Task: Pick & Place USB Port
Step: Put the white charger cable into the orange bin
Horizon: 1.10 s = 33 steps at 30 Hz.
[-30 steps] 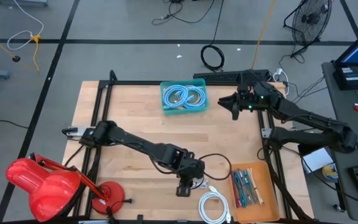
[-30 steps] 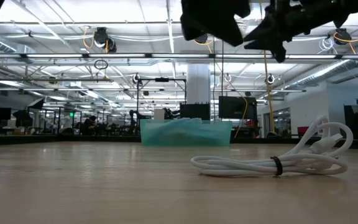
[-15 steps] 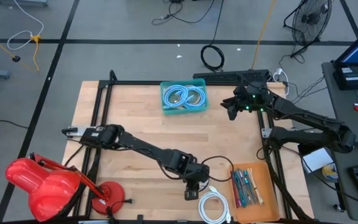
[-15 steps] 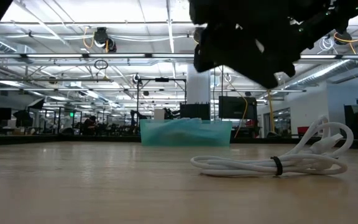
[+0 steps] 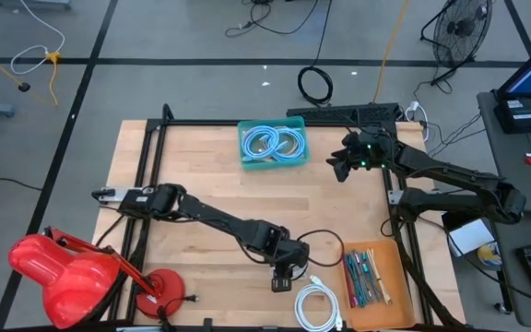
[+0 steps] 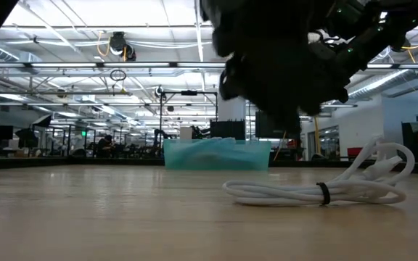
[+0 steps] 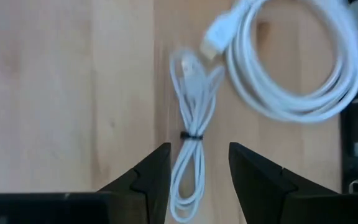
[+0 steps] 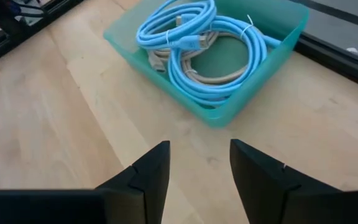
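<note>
A thin white cable (image 7: 191, 118), bundled with a black tie, lies flat on the table beside a larger white cable coil (image 7: 291, 68) (image 5: 319, 304). My left gripper (image 7: 199, 152) (image 5: 284, 278) hangs open just above the thin cable, one finger on either side of it, touching nothing. The low view shows it as a dark mass (image 6: 281, 80) above the white coil (image 6: 318, 190). My right gripper (image 8: 199, 152) (image 5: 337, 169) is open and in the air near the table's far right. It faces the teal bin (image 8: 263, 71) (image 5: 272, 145), which holds blue cables.
An orange plastic tray of pens (image 5: 369, 275) sits at the near right, beside the white coil. A black cable loop (image 5: 323, 245) on my left arm sticks out to the right of the gripper. A red lamp (image 5: 63, 267) stands at the near left corner. The middle of the table is bare wood.
My left gripper has moved a little toward the table's right and come down toward the white cables, growing larger and lower in the low view. My right gripper has come down.
</note>
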Motion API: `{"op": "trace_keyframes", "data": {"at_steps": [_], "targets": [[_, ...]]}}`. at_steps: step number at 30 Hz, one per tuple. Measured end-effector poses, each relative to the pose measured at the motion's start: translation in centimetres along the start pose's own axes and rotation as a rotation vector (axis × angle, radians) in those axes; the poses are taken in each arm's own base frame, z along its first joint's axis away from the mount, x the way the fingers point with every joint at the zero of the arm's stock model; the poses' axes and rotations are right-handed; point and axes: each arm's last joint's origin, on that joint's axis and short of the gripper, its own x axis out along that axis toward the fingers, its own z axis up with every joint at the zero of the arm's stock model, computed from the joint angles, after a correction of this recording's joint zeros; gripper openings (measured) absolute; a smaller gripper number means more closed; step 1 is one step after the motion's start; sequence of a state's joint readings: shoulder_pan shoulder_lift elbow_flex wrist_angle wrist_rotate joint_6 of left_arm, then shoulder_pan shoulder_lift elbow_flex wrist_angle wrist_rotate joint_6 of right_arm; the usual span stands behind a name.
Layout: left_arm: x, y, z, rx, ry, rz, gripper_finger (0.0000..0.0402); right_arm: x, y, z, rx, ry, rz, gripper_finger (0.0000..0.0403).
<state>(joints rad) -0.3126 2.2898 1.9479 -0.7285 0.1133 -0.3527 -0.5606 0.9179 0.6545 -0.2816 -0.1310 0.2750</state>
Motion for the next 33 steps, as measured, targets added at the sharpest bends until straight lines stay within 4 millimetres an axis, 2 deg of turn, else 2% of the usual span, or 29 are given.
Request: {"op": "trace_keyframes", "data": {"at_steps": [9, 16, 22, 26, 33], "targets": [[2.4, -0.1, -2.3, -0.012, 0.059, -0.034, 0.0161, 0.0, 0.0, -0.1, 0.0, 0.002, 0.0, 0.0161], [3.2, -0.3, -3.0, -0.026, 0.032, -0.007, 0.0161, 0.0, 0.0, -0.1, 0.008, 0.003, 0.003, 0.0164], [4.0, -0.1, -3.6, -0.07, 0.004, -0.017, 0.0161, 0.0, 0.0, -0.1, 0.097, 0.004, 0.006, 0.0161], [4.3, 0.0, -4.0, -0.107, 0.011, -0.014, 0.0159, 0.0, 0.3, -0.2, 0.135, 0.034, 0.088, 0.016], [4.7, 0.4, -4.7, -0.129, 0.036, 0.0, 0.0102, 0.0, 0.7, -0.2, 0.175, 0.071, 0.2, 0.016]]}}
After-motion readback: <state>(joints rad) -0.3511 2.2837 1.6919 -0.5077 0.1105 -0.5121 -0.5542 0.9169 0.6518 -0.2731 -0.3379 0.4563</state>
